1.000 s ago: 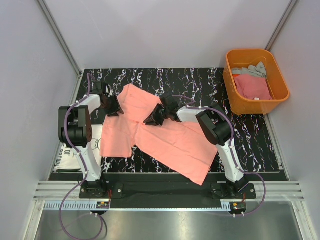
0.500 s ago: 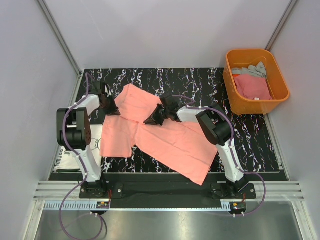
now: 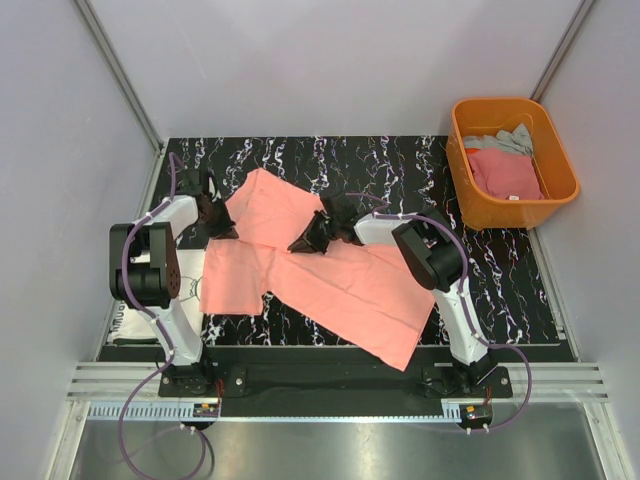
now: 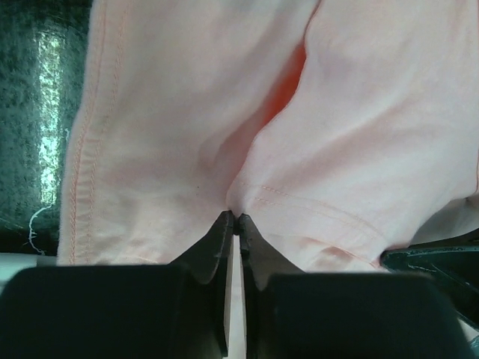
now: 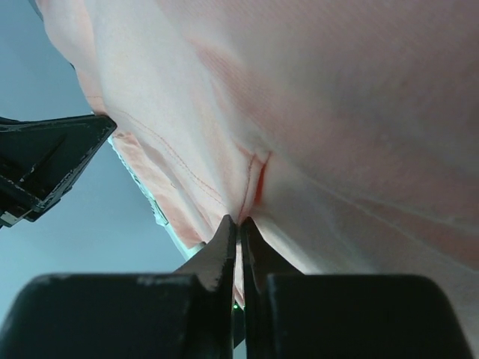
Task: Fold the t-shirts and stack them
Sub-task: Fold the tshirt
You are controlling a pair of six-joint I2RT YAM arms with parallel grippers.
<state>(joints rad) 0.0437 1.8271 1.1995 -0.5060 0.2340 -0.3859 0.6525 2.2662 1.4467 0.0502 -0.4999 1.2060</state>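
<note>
The salmon-pink t-shirt (image 3: 330,280) lies spread across the black marbled table (image 3: 400,165), partly lifted at the back. My left gripper (image 3: 222,226) is shut on its left edge; the left wrist view shows the pinched hem (image 4: 236,209) at the fingertips. My right gripper (image 3: 305,243) is shut on a fold near the shirt's middle, and that cloth (image 5: 314,134) fills the right wrist view. A white t-shirt with black lettering (image 3: 135,315) lies folded at the table's left edge, partly hidden by the left arm.
An orange plastic tub (image 3: 560,155) stands at the back right, on the table, holding a deeper pink t-shirt (image 3: 505,172) and a grey one (image 3: 505,138). Grey walls enclose the table on three sides.
My left gripper has moved only a little. My right gripper has shifted only slightly.
</note>
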